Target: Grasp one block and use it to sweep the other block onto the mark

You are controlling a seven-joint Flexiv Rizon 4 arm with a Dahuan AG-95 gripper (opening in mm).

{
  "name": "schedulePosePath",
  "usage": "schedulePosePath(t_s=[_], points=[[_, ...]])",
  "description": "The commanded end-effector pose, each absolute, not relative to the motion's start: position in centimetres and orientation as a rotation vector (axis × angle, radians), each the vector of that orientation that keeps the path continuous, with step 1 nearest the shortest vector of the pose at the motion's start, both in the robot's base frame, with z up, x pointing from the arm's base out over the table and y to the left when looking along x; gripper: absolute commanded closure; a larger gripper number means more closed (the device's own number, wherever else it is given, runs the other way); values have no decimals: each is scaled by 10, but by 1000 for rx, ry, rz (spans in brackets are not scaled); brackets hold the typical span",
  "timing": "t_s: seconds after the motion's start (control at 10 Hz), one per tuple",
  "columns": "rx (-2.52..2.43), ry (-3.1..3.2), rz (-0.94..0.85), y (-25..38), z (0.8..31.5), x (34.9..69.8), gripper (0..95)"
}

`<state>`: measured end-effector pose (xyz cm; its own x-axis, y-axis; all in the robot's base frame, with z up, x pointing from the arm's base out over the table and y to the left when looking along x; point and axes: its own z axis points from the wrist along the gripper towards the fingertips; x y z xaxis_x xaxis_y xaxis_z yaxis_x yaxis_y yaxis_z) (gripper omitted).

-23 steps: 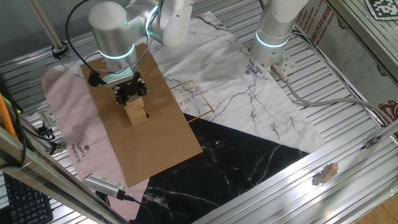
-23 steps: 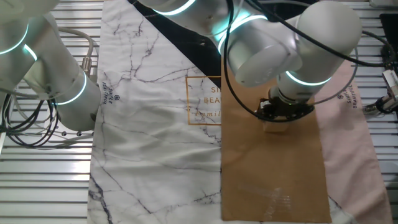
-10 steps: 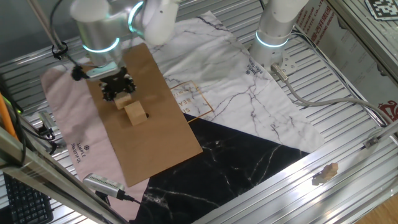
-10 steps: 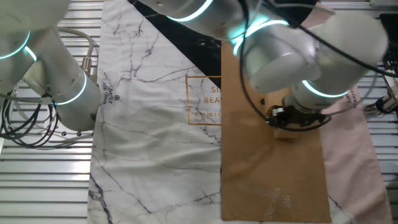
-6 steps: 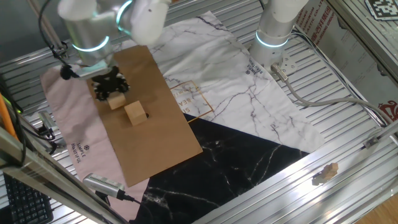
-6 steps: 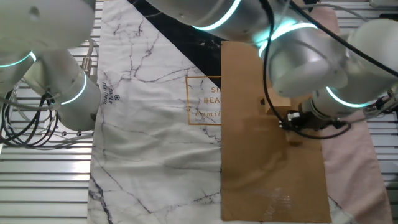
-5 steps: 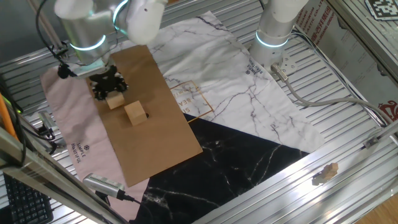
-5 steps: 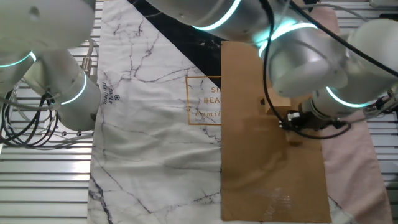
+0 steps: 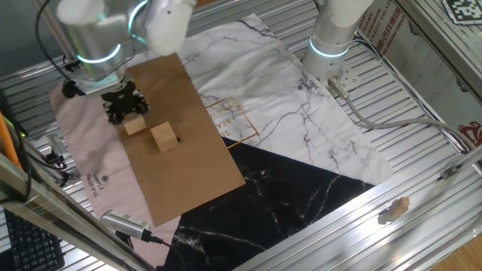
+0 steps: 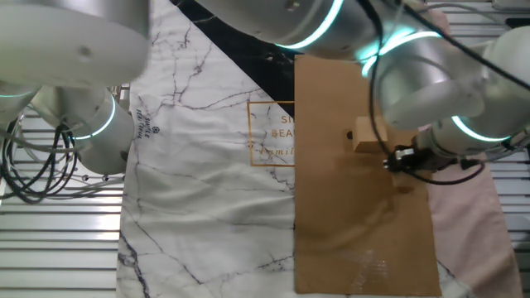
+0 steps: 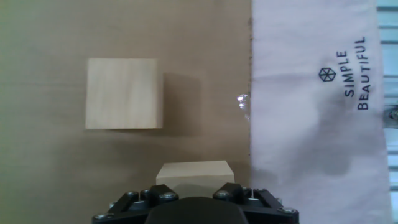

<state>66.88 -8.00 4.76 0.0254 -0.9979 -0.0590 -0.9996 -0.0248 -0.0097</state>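
Between my gripper (image 9: 128, 119) and the small black mark (image 10: 349, 135) sits the loose pale wooden cube (image 9: 163, 136); I clamp the other wooden block (image 11: 194, 172)

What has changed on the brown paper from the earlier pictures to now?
The gripper, shut on the smaller block, carried it away from the larger block, toward the pink cloth. The larger block, the black mark and the brown paper stayed in place.
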Motion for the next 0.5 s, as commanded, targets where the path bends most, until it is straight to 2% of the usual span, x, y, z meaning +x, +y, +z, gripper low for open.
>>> schedulePosePath(t_s=[0.1,0.5], points=[[-2214,2161,50,-79,48,674,950],[-2227,2170,56,-73,47,690,950]])
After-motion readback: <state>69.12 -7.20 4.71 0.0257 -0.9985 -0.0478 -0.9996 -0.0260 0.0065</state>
